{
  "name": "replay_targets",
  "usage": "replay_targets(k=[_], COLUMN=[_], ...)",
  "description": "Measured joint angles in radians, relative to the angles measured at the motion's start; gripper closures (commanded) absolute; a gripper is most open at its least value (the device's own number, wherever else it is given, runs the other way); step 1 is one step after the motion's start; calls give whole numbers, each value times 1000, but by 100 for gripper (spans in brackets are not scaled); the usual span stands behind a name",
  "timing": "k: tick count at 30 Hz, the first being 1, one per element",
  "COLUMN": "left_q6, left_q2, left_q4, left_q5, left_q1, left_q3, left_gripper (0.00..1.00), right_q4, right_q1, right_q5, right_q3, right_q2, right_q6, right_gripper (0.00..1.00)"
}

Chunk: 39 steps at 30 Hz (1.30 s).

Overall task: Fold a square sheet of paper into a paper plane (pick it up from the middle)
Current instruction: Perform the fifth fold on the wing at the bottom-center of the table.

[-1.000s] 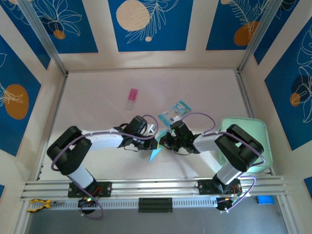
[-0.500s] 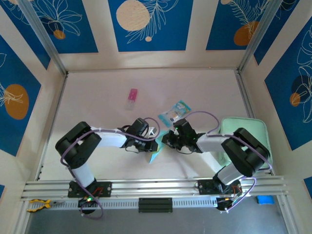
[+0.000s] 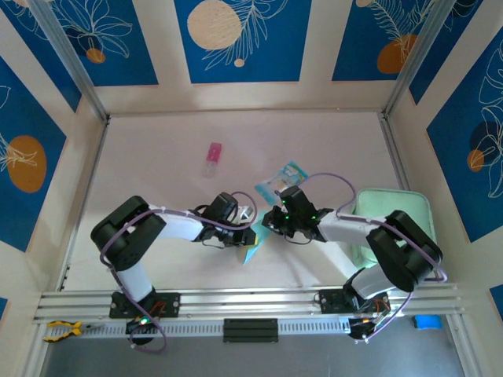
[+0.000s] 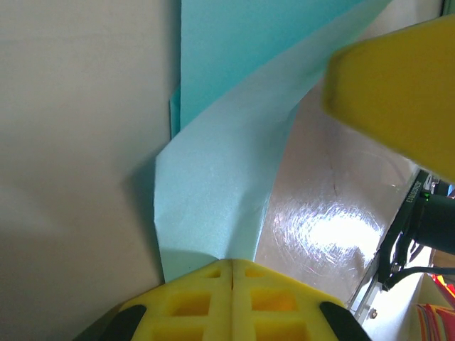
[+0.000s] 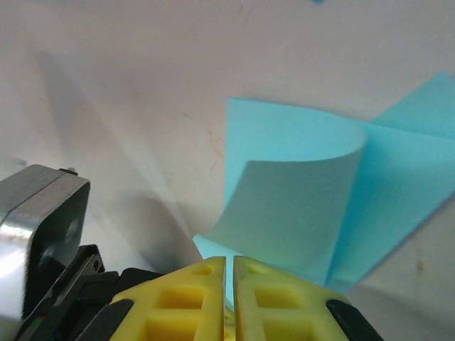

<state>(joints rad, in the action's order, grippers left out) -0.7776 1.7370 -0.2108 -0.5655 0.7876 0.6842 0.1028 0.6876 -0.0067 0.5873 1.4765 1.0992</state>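
Light-blue paper: the square sheet of paper (image 3: 251, 250) is in the near half of the desk (image 3: 149, 165), just on the near side of the spot where my two end effectors meet
Paper shape: creased and partly folded over, not flat; in my right wrist view one flap (image 5: 298, 213) curls up and back over the layer lying beneath it
Left end effector (image 3: 248, 231): closed on the sheet; in my left wrist view my yellow fingertips (image 4: 232, 275) press together with no gap, and the paper (image 4: 213, 192) fans up out of them
Right end effector (image 3: 270, 223): slightly open, not gripping the sheet; my yellow fingers (image 5: 284, 298) stand almost together, with a sliver of blue paper seen through the slit between them
Arms: both reach inward from their bases, so the two end effectors face each other tip to tip, close together over the paper
Packet: a teal-and-clear printed packet (image 3: 281, 182) lies just beyond my right end effector, apart from the sheet
Pink item: a small pink thing (image 3: 213, 159) lies further back on the desk, well apart from the paper
Bin: a pale mint-green bin (image 3: 410, 203) sits at the desk's right side, partly under my right arm
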Motion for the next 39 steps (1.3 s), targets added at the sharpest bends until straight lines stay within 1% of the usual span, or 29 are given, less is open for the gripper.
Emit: replay_targets(k=[3,7,12,21,28,34,37,39], left_q6=[0,0,0,0,0,0,0,0], left_q2=[0,0,0,1,2,2,2,2], left_q4=[0,1,1,-4,-8,-8,-8,-7], left_q5=[0,1,0,0,-1,-1,0,0], left_q1=[0,0,0,1,2,2,3,3], left_q3=[0,0,0,-1,-2,-2,-2,-2], left_gripper=[99,99,100,100,100,100,100,100], right_q4=[-48,-156,-201,-174,-109,-35,14,37], right_q1=[23,40,22,-8,-68,-51,-15,10], right_q5=[33,112,150,132,99,77,66,55], right_q3=[51,109,95,31,-77,-91,-88,-76], right_q2=[37,57,79,26,-78,-132,-116,-76], right_q6=[1,10,29,58,56,25,21,17], right_gripper=[86,86,85,86,87,89,89,89])
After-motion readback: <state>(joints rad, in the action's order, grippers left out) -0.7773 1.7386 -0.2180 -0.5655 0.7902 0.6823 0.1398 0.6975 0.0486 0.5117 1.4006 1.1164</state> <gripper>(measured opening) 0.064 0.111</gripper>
